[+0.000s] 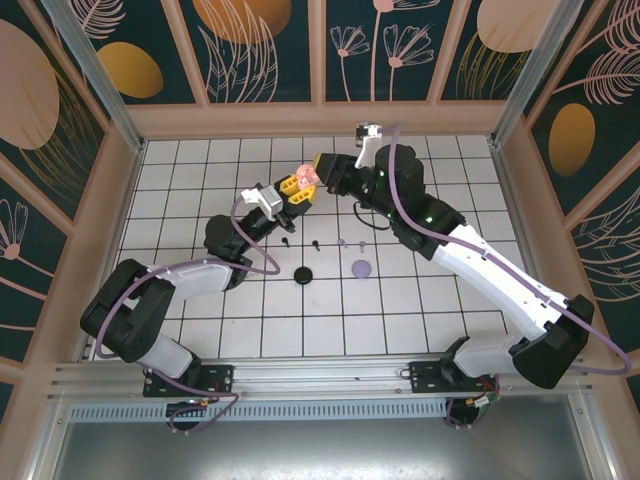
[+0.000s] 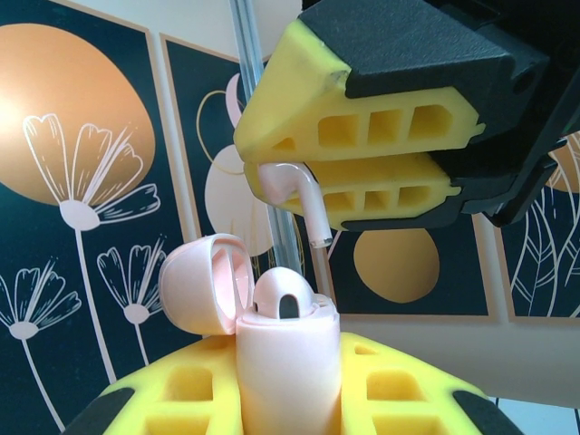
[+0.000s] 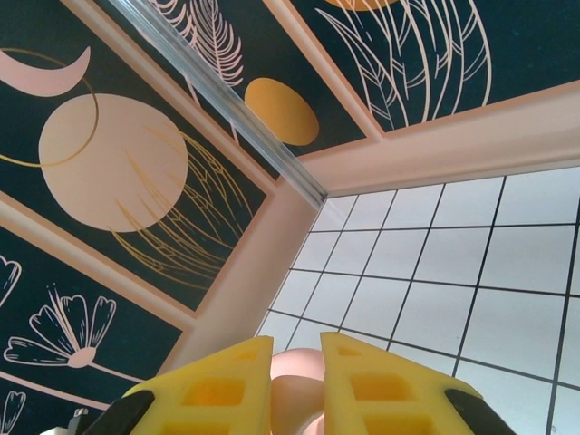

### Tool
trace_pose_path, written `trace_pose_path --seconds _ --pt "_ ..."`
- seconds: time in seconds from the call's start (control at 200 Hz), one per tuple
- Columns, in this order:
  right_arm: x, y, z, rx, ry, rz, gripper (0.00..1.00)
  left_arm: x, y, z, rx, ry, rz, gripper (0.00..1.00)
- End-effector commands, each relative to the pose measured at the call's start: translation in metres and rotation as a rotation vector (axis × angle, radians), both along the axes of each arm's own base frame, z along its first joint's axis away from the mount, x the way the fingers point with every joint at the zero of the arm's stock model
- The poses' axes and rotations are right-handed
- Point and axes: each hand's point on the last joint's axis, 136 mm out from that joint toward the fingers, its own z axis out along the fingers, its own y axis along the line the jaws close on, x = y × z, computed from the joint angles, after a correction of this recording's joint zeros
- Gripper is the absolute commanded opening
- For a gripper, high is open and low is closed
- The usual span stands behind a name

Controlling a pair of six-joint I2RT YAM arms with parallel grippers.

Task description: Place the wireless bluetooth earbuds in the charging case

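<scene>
left fingers [image 2: 288, 399] – clamped on the open pink charging case [image 2: 288, 362], lid [image 2: 204, 281] tipped back | right fingers [image 2: 358, 168] – pinched on a pink earbud [image 2: 304, 195], stem down just above the case mouth | one pink earbud already seated in the case | black and lavender earbuds, cases on the worktop [image 1: 400, 300] below both fingers

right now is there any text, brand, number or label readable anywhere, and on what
None: no readable text in any view.
Pink charging case: plain, no marking visible.
Pink earbud: plain.
Yellow pincer fingers: no lettering.
Wall panels: flower and leaf art, no words.
Black case and lavender case: too small to tell.
</scene>
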Motion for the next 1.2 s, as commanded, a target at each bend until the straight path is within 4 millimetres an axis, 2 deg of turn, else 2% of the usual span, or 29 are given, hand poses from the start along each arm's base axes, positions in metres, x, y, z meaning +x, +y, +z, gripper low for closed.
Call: trace_pose_path --seconds 0.0,0.611,1.191 --pt "-0.007 0.005 0.008 0.04 -0.016 0.03 0.18 -0.006 -0.002 0.017 -0.04 -0.044 -0.025 0.0" --pt "0.0 0.016 -0.015 0.011 0.02 0.038 0.18 -0.006 -0.003 0.019 -0.043 -0.048 -0.031 0.0" --pt "0.004 0.007 -0.037 -0.06 0.038 -0.006 0.17 -0.008 -0.001 0.023 -0.046 -0.057 -0.026 0.0"
